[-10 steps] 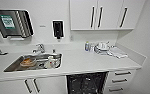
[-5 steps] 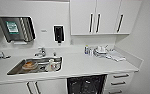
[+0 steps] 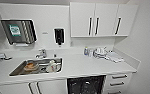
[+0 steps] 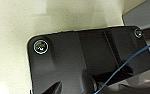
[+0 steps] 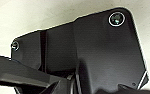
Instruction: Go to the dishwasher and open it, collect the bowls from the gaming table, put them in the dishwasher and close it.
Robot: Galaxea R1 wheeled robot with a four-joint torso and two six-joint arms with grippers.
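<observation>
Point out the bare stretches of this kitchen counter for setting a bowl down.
The counter is bare between the sink and the right wall, above the dishwasher. Crowded spots: the back right corner with white crockery, and the sink itself.

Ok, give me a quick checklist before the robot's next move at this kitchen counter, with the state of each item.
1. Dishwasher in view under the counter: ok.
2. Dishwasher open, dark inside showing: ok.
3. Racks free for bowls: cannot tell.
4. Bowl held in either end effector: cannot tell.
5. Sink contents: crockery inside, not part of the load: ok.
6. Drawers beside the dishwasher shut: ok.
</observation>
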